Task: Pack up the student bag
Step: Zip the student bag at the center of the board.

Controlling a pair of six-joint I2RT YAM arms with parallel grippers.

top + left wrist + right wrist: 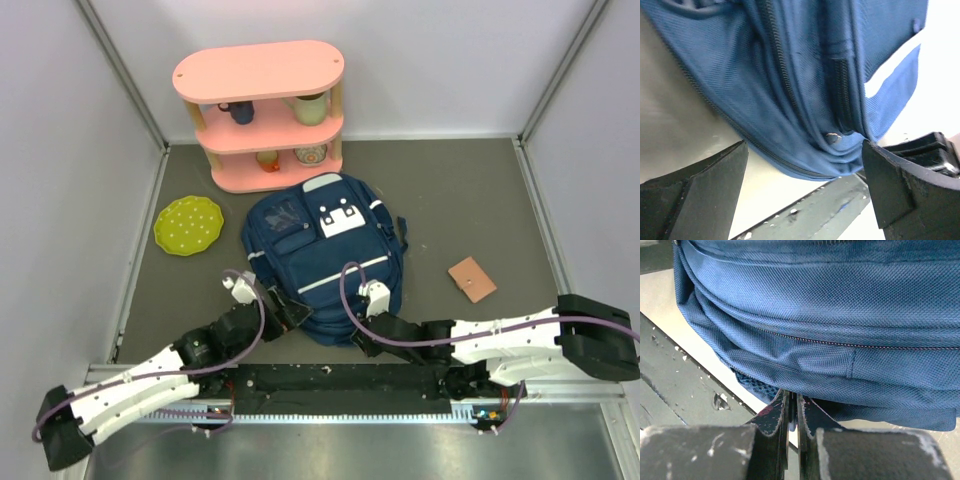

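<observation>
1. The student bag (325, 255) lies front up at frame centre. Its long axis runs top to bottom, and its white-patched end points to the upper frame.
2. Left gripper (805, 150) gapes wide at its lower-left edge.
3. Right gripper (792, 402) is pinched closed under its lower edge.

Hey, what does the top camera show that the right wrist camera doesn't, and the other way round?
Only the top view shows the pink shelf, the green plate, the small tan item, both arms, and the student bag as a whole. Only the right wrist view shows the right gripper shut at the bag's bottom edge, below a zipper line and beside dark mesh. Both views show the navy bag and the black rail.
</observation>
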